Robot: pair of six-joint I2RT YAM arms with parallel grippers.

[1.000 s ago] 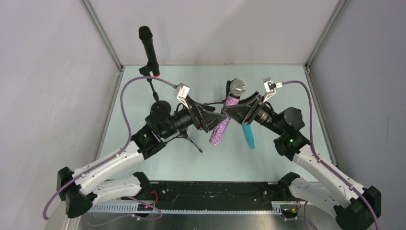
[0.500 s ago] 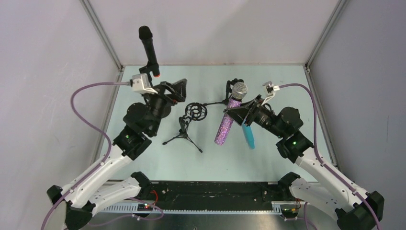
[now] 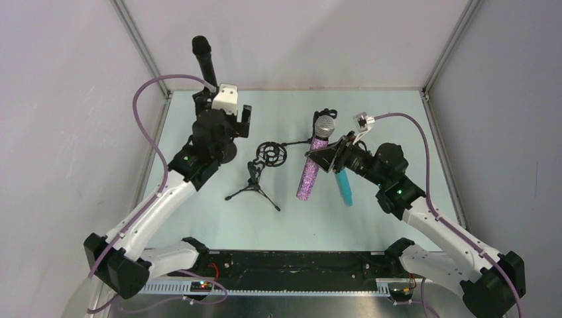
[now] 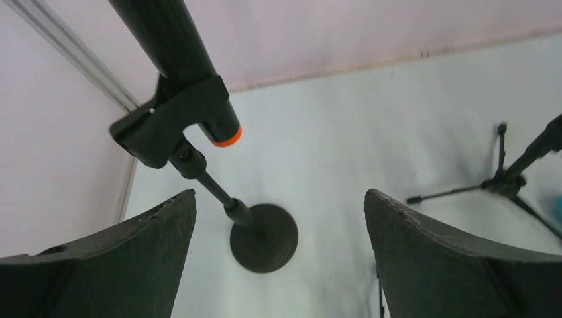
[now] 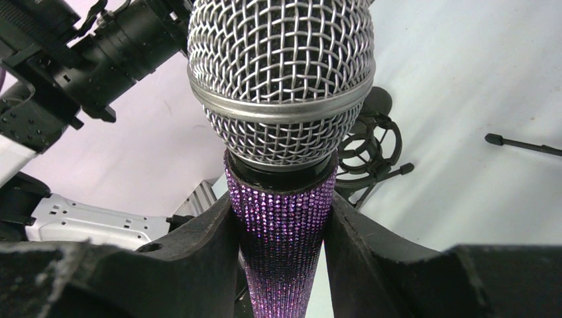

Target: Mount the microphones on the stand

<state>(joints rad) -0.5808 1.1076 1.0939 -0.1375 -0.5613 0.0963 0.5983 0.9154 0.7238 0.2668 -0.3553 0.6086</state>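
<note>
Right gripper (image 5: 281, 262) clamped on purple microphone (image 5: 281, 218) just below its silver head (image 5: 280, 73), head at 12 o'clock. Left gripper (image 4: 278, 199) wide open, empty; black microphone (image 4: 169, 40) clipped in stand (image 4: 264, 237) at 11 o'clock. Light blue microphone (image 3: 344, 187), upper end hidden behind right gripper

Microphones: three – a black stick microphone with an orange end ring (image 3: 205, 66), a glittery purple microphone with a silver mesh head (image 3: 309, 172), and a light blue plastic microphone (image 3: 344, 188).
Stands: two plainly seen – a black rod stand on a round base (image 4: 264, 237) and a small black tripod stand with a ring mount (image 3: 254, 185).
Black clip part behind the silver head (image 3: 325, 114): one; whether it is a third stand cannot be told.
Robot arms: two – the white-and-black left arm (image 3: 166, 199) and right arm (image 3: 431, 222).
Purple cables: two (image 3: 159, 79) (image 3: 397, 114).
</note>
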